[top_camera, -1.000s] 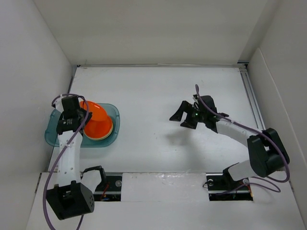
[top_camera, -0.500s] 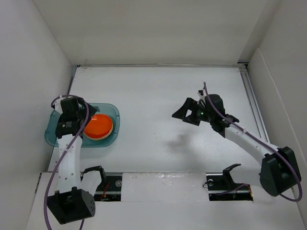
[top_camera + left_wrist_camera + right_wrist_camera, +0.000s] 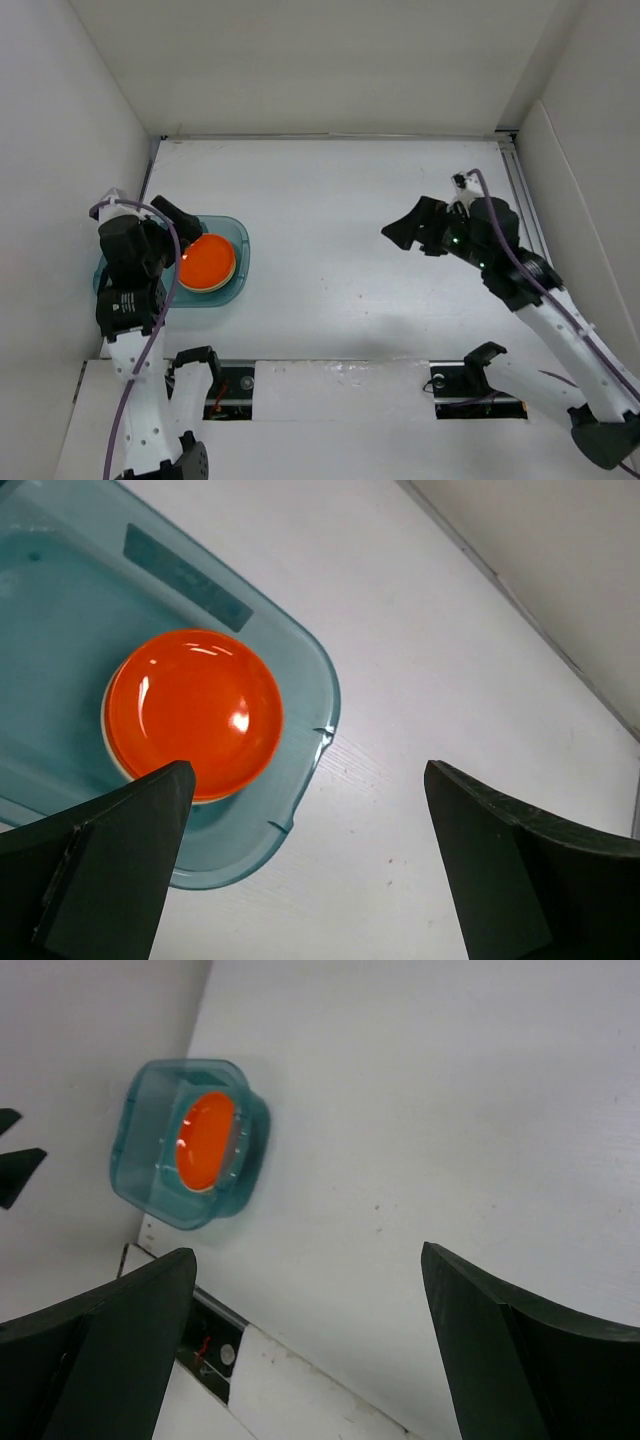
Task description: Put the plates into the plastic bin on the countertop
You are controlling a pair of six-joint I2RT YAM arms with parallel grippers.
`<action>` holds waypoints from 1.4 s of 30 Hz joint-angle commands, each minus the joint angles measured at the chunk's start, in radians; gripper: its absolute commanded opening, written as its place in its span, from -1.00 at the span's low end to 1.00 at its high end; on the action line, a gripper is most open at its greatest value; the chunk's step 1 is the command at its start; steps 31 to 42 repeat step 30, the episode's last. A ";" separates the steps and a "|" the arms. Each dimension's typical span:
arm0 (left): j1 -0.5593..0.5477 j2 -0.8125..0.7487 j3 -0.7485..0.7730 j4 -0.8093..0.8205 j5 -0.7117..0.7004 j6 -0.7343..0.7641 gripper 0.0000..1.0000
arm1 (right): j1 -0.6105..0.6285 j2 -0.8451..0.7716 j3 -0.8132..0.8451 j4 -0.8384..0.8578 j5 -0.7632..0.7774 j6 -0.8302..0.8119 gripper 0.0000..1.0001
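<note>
Sitting bin: the teal plastic bin [image 3: 236,236] is on the white countertop [image 3: 330,190]. It is near the front edge, on the left side, close to the left wall.
Plates: an orange plate [image 3: 193,710] lies flat in the bin, face up. It is on the side of the bin nearest the middle of the countertop. It sits on top of a small pile, and a cream plate [image 3: 111,752] peeks out just under it. How many more are below, I cannot tell.
Left gripper: the left gripper [image 3: 307,775] hangs above the bin with its jaws wide apart. It holds nothing. The orange plate is below it and does not touch it. From the wrist camera, the plate shows just past one black finger [image 3: 110,860].
Right gripper: the right gripper [image 3: 412,234] is up over the right half of the countertop, well apart from the bin. Its jaws are wide too, with nothing in them.
Walls: white walls [image 3: 300,60] stand at the back and at both sides.
</note>
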 commanded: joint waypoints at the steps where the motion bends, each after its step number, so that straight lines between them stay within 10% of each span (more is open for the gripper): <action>1: 0.001 -0.071 0.083 -0.012 0.090 0.079 0.99 | 0.072 -0.142 0.158 -0.183 0.212 -0.059 1.00; 17: 0.001 -0.371 0.048 -0.017 0.146 -0.012 0.99 | 0.124 -0.360 0.575 -0.668 0.369 -0.093 1.00; 42: -0.008 -0.391 0.017 -0.026 0.079 -0.012 0.99 | 0.124 -0.401 0.600 -0.694 0.411 -0.093 1.00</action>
